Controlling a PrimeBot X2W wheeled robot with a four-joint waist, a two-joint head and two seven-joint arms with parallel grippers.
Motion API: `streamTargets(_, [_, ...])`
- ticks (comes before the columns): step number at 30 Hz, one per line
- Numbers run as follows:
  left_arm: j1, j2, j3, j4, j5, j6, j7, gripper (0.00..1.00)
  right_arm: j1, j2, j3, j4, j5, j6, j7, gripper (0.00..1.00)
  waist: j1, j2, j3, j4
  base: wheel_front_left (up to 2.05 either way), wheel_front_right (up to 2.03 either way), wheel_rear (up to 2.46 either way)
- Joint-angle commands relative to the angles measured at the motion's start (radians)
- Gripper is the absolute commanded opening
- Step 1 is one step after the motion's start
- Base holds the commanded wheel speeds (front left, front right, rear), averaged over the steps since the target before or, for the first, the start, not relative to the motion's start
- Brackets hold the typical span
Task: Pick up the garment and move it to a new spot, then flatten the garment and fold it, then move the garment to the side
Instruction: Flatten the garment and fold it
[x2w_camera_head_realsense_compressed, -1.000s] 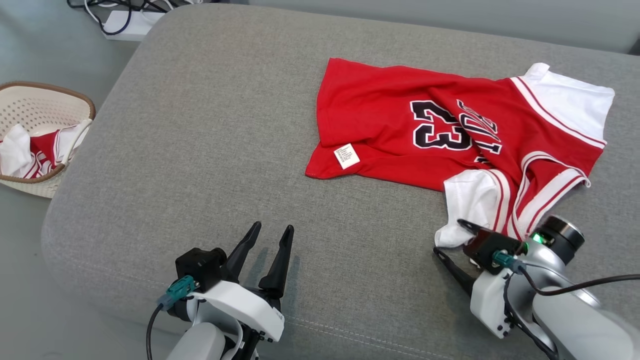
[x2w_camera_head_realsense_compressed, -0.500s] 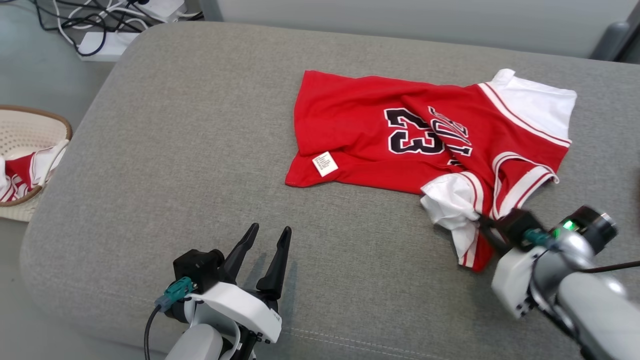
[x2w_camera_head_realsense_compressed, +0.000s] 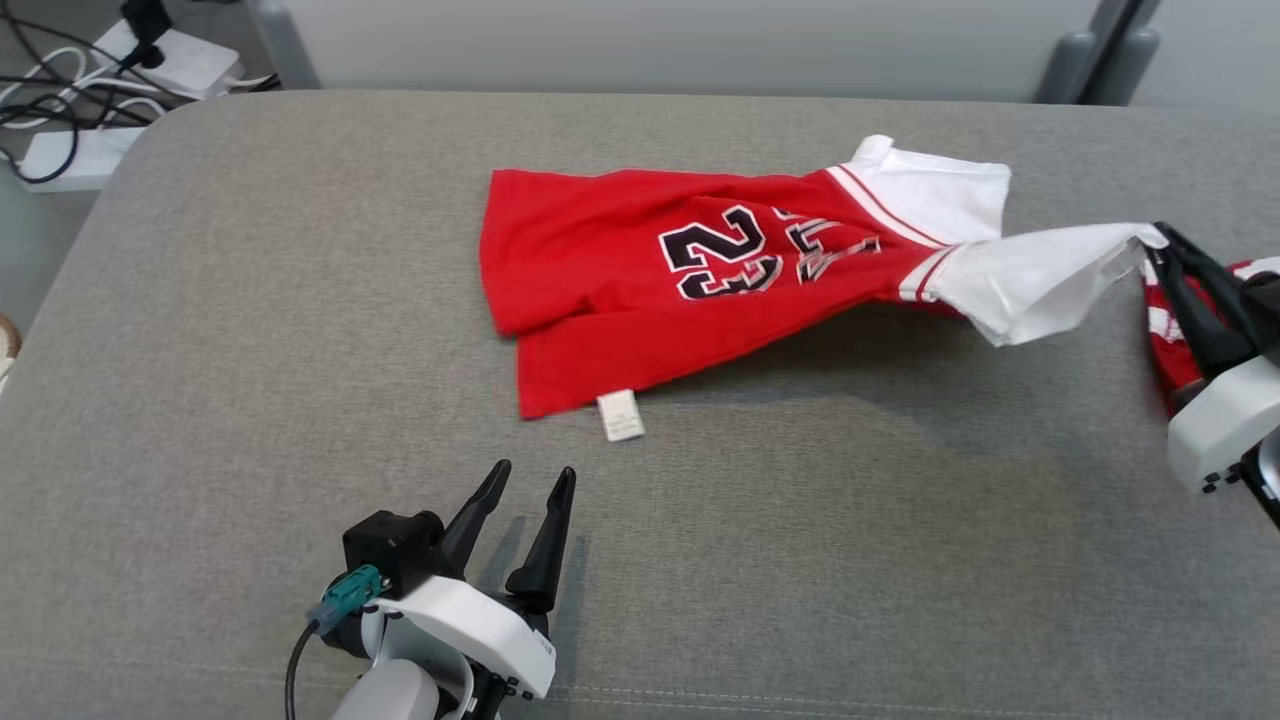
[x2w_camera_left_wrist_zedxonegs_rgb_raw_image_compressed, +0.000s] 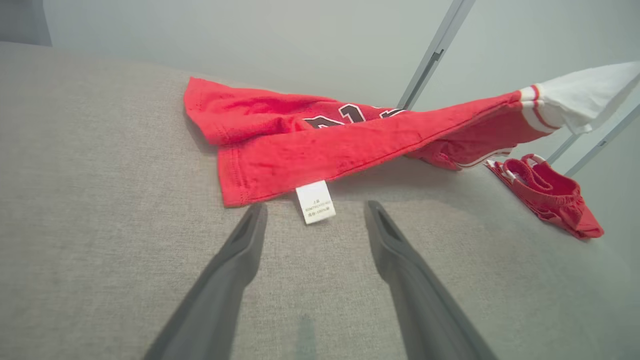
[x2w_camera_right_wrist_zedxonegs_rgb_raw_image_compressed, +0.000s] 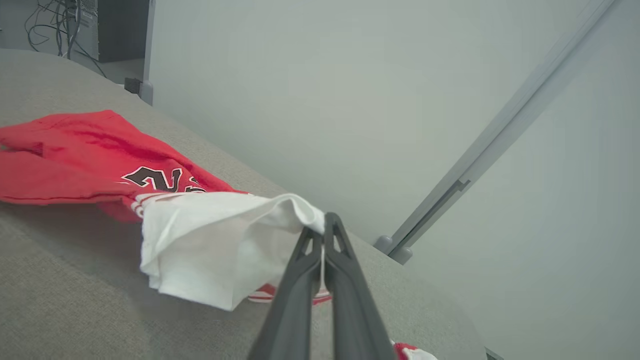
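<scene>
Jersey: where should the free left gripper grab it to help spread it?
Take the near hem corner beside the white label, coming in low from the robot's side. That edge lies loose on the cushion ahead of the open left gripper, opposite the sleeve the right gripper holds.

On red jersey, chest: number "23", big black digits with white outline, turned nearly sideways in head view, clearly readable. Lettering at 3 o'clock of number, same black-and-white style, creased by fold; cannot read. Right wrist view: "2" plain, second digit cut by fold. Left wrist view: only tops of digits above fold, unreadable. White care label hangs off hem, at 6 o'clock of jersey in head view; few lines of small print, too small to read.
</scene>
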Motion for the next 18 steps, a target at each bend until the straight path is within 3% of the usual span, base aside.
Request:
streamTargets(1, [-0.034, 0.008, 0.033, -0.017, 0.008, -0.006, -0.005, 1.0, 0.02, -0.034, -0.011, -0.049, -0.01, 0.003, 0.013, 0.0, 0.0, -0.0001, -0.003, -0.021, 0.0, 0.0, 0.0])
streamTargets(4, [-0.041, 0.008, 0.031, -0.011, 0.011, -0.007, -0.005, 1.0, 0.037, -0.044, -0.008, -0.089, -0.004, 0.003, 0.034, 0.0, 0.0, -0.0001, -0.002, -0.034, 0.0, 0.0, 0.0])
streamTargets(9, [-0.05, 0.008, 0.021, 0.0, 0.013, -0.009, -0.005, 1.0, 0.096, -0.057, 0.111, -0.104, 0.074, 0.003, 0.097, 0.0, 0.0, -0.0001, 0.002, -0.038, 0.0, 0.0, 0.0])
streamTargets(11, [-0.057, 0.008, 0.016, 0.013, 0.026, -0.009, -0.005, 1.0, 0.117, -0.064, 0.15, -0.082, 0.117, 0.003, 0.145, 0.47, 0.0, -0.0001, 0.007, -0.036, 0.0, 0.0, 0.0])
streamTargets(12, [-0.064, 0.008, 0.011, 0.022, 0.04, -0.01, -0.005, 1.0, 0.121, -0.066, 0.166, -0.079, 0.138, 0.003, 0.158, 1.0, 0.0, -0.0001, 0.012, -0.035, 0.0, 0.0, 0.0])
streamTargets(18, [-0.154, 0.043, -0.017, 0.087, 0.164, -0.012, -0.005, 1.0, 0.103, -0.073, 0.128, -0.075, 0.163, 0.003, 0.133, 1.0, 0.0, -0.0001, 0.035, -0.036, 0.0, 0.0, 0.0])
